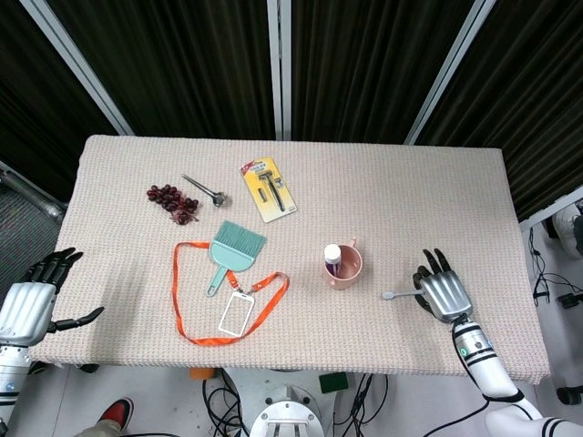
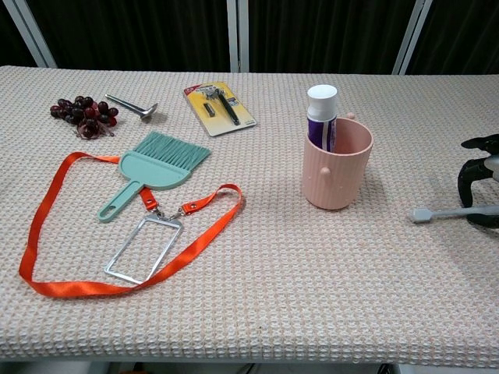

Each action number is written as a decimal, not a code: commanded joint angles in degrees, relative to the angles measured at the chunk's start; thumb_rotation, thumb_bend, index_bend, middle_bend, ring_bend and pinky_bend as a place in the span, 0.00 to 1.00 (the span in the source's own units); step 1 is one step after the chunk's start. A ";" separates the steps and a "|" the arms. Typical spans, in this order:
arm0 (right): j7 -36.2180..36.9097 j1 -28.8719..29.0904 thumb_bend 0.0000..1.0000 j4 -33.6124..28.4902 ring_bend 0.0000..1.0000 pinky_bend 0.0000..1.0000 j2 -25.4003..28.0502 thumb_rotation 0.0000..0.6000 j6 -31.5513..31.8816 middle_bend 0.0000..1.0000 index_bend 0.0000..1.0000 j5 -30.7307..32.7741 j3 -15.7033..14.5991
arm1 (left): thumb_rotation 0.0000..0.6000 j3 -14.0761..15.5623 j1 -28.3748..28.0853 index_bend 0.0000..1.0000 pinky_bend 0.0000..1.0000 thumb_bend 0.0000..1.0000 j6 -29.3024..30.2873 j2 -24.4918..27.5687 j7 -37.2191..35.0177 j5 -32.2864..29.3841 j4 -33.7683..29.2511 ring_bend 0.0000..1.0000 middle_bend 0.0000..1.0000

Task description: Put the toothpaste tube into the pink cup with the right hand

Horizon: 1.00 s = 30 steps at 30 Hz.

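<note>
Chest view shows the orange strap (image 2: 117,234) with its clear card holder (image 2: 144,248) lying closest, then the green brush (image 2: 156,167), and to its right the pink cup (image 2: 336,170) standing up with the toothpaste tube (image 2: 321,113) inside it, white cap poking out on top. To the right of the cup, the right hand (image 1: 444,291) has its fingers curled around a toothbrush (image 2: 452,212) lying on the table (image 2: 312,296), while the left hand (image 1: 29,300) hangs off the table's left edge with its fingers spread and nothing in it. Far back lie the grapes (image 2: 84,113), a metal tool (image 2: 131,106) and a razor pack (image 2: 218,107).

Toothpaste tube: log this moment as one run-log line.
toothpaste tube: upright in pink cup | right hand: at toothbrush | left hand: holds nothing
</note>
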 commanded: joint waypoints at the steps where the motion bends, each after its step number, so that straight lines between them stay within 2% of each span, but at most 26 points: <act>1: 1.55 -0.43 0.84 -0.29 0.00 0.00 0.42 1.00 1.59 0.40 0.71 -1.05 0.05 | 0.44 0.00 0.03 0.12 0.21 0.08 0.12 0.08 0.10 0.07 -0.14 0.10 0.09; 7: 10.73 -3.11 0.85 -4.98 0.01 0.00 5.38 1.00 12.49 0.42 0.72 -5.17 2.34 | 0.45 -0.05 0.15 0.12 0.21 0.08 0.47 0.47 0.29 0.13 -0.53 0.10 0.09; 11: 23.47 -4.09 0.87 -9.07 0.02 0.00 9.41 1.00 19.92 0.44 0.74 -8.16 5.18 | 0.45 -0.15 0.11 0.12 0.21 0.08 0.54 0.38 0.12 0.16 -0.50 0.10 0.09; 15: 37.94 -2.61 0.87 -9.63 0.02 0.00 7.32 1.00 23.73 0.44 0.75 -9.61 8.56 | 0.44 -0.14 -0.04 0.12 0.21 0.08 0.39 0.00 0.12 0.30 -0.32 0.10 0.09; 20: 55.46 0.52 0.83 -12.78 0.02 0.00 -0.28 1.00 21.32 0.45 0.75 -7.39 10.32 | 0.44 0.00 -0.18 0.12 0.21 0.08 0.27 -0.06 0.77 0.63 -0.57 0.10 0.09; 26: 57.12 4.59 0.80 -10.47 0.02 0.00 -7.39 1.00 14.27 0.44 0.76 -3.62 11.38 | 0.44 0.02 -0.03 0.12 0.21 0.08 0.21 0.25 0.54 0.25 -0.47 0.10 0.09; 30: 56.59 6.00 0.80 -8.25 0.02 0.00 -10.66 1.00 12.73 0.44 0.76 -2.29 12.29 | 0.45 0.18 0.18 0.12 0.21 0.08 0.05 0.11 -0.11 -0.08 0.24 0.10 0.09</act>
